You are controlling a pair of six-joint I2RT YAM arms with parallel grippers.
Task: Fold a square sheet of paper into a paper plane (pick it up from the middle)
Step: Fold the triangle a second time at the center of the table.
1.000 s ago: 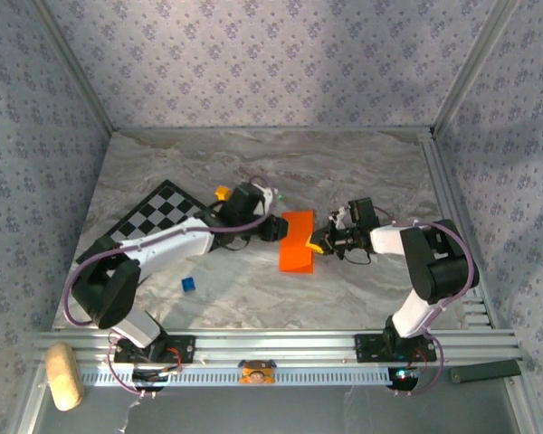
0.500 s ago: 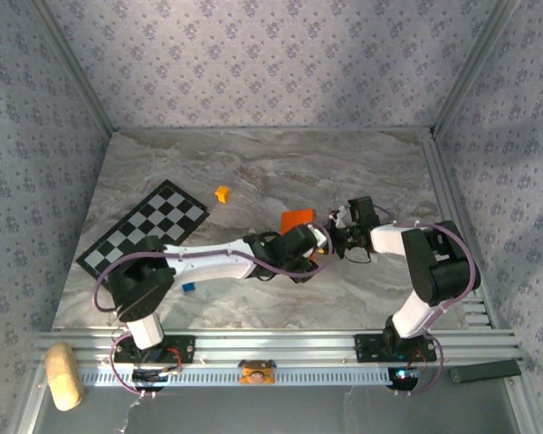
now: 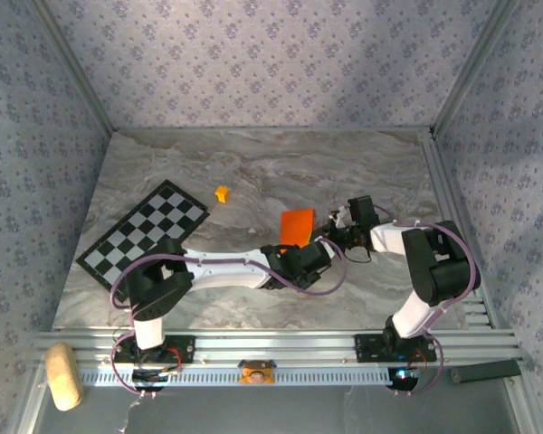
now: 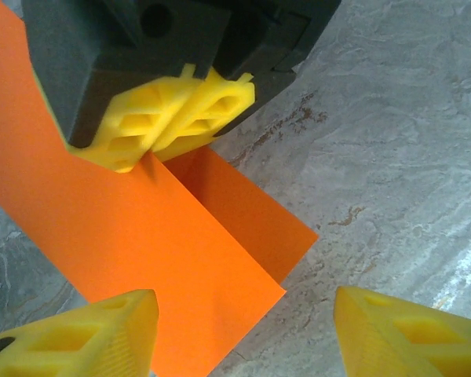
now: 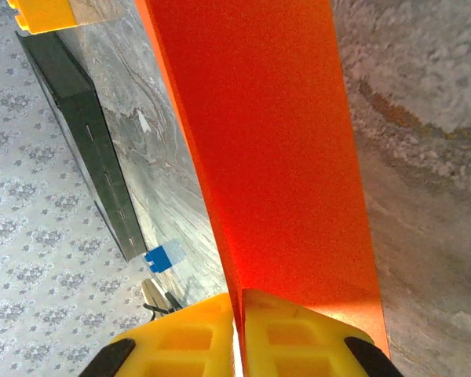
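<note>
I've swung the left tool (image 4: 243,334) across to the near end of the paper (image 4: 141,228), jaws open, while the right tool (image 5: 239,334) pinches its edge, and a careless close could skew the fold.

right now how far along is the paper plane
Early. Done: the square sheet of paper has one fold, with two layers overlapping. In hand: the right hand is shut on the paper's edge, and the left hand hangs open beside it. Left: no pointed nose or wings show yet, so nearly all the folding remains.
</note>
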